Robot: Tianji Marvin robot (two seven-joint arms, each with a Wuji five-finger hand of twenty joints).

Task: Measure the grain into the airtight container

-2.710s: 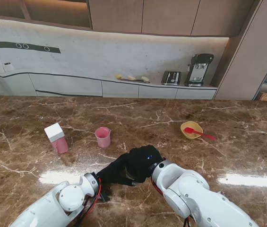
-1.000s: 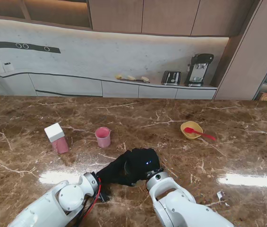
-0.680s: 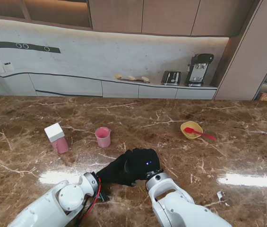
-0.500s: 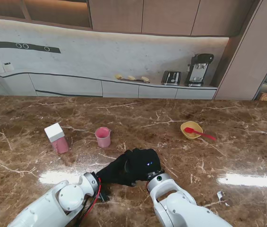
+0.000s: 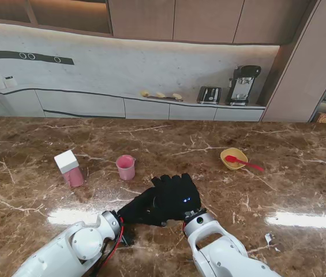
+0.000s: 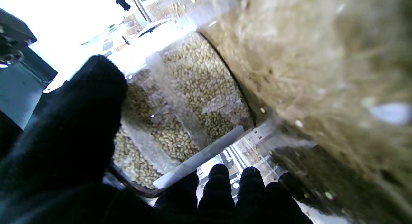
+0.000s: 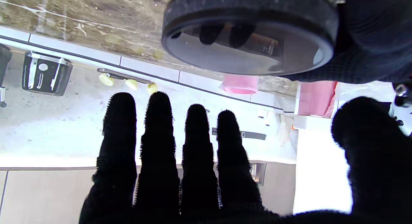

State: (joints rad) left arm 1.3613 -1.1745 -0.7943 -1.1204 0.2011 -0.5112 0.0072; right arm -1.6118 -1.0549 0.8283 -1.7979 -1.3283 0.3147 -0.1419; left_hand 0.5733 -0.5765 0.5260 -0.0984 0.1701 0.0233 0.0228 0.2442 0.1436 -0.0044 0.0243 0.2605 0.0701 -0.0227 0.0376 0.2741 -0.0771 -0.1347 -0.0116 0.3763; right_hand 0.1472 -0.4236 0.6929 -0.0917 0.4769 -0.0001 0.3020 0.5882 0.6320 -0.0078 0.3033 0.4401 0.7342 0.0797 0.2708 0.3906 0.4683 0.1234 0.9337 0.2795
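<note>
One clear jar [image 6: 190, 111] of pale grain sits clamped in the left hand [image 5: 141, 209], thumb and fingers [image 6: 219, 188] wrapped round it. The right hand [image 5: 177, 196] hovers over it, fingers [image 7: 157, 146] spread straight and holding nothing, just beside the jar's dark lid [image 7: 248, 34]. Beyond the fingers on the desk [image 5: 278, 190]: one pink cup [image 5: 126, 167], one white-capped pink box [image 5: 68, 168], one yellow bowl [image 5: 232, 157] carrying one red spoon [image 5: 244, 163].

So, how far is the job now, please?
Late stage. Done: the left hand is closed around the clear grain jar. In hand: the right hand is at the jar's dark lid, its fingers straight, not gripping. Left: the lid is on, and the pink cup and the white-lidded pink container stand untouched farther from me; the grain is already in the closed jar.
</note>
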